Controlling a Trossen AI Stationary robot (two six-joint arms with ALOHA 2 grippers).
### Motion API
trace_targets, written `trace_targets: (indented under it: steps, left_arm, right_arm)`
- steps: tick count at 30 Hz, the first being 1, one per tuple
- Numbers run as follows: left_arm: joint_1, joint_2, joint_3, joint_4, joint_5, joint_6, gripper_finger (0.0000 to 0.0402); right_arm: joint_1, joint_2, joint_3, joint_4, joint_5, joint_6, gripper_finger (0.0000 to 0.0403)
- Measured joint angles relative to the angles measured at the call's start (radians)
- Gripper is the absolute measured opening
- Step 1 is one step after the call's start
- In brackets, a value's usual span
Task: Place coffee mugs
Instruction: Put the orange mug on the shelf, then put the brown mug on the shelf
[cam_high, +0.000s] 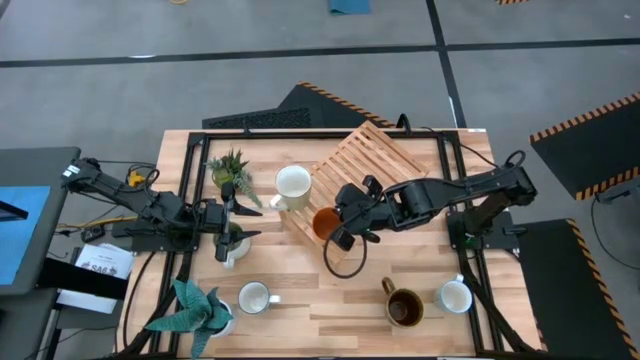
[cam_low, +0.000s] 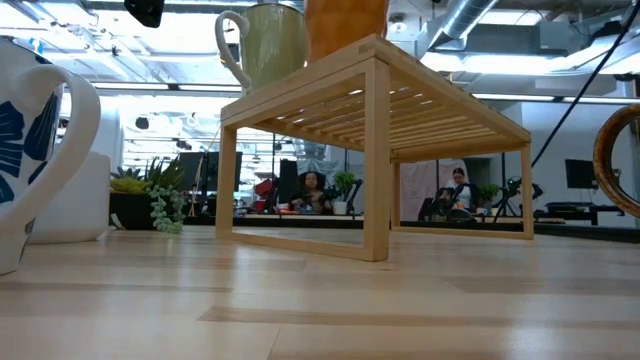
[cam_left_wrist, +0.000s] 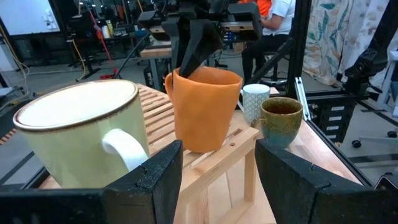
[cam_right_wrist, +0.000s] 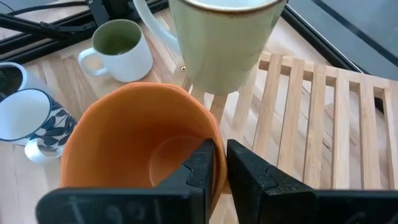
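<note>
The right gripper (cam_right_wrist: 214, 165) has its jaws clamped on the rim of the orange mug (cam_high: 325, 223), one finger inside and one outside, holding it at the front edge of the slatted wooden rack (cam_high: 362, 160). The cream-white mug (cam_high: 292, 184) stands on the rack just beside it. The left gripper (cam_left_wrist: 217, 165) hovers over the green mug (cam_high: 232, 246) with its jaws apart. On the table (cam_high: 330, 300) stand the patterned mug (cam_high: 254, 297), dark brown mug (cam_high: 404, 307) and plain white mug (cam_high: 456, 296).

Two mugs (cam_high: 293, 185) (cam_high: 326, 224) stand side by side on the rack (cam_high: 365, 165), other mugs (cam_high: 403, 306) on the table (cam_high: 330, 300) around it.
</note>
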Motion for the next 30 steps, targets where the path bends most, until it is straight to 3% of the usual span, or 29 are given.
trace_targets:
  steps: [15,22,30]
  left_arm:
    - [0.0,0.0,0.0,-0.001,0.0,-0.002,0.0187]
    - [0.0,0.0,0.0,-0.008,0.0,-0.002,0.0187]
    - [0.0,0.0,0.0,-0.016,0.0,-0.002,0.0187]
  right_arm:
    - [-0.028,-0.01,0.0,0.02,0.008,-0.003,0.009]
    - [-0.049,-0.075,0.011,0.011,0.012,-0.034,0.0162]
    - [-0.012,-0.159,0.01,-0.201,0.013,-0.006,0.024]
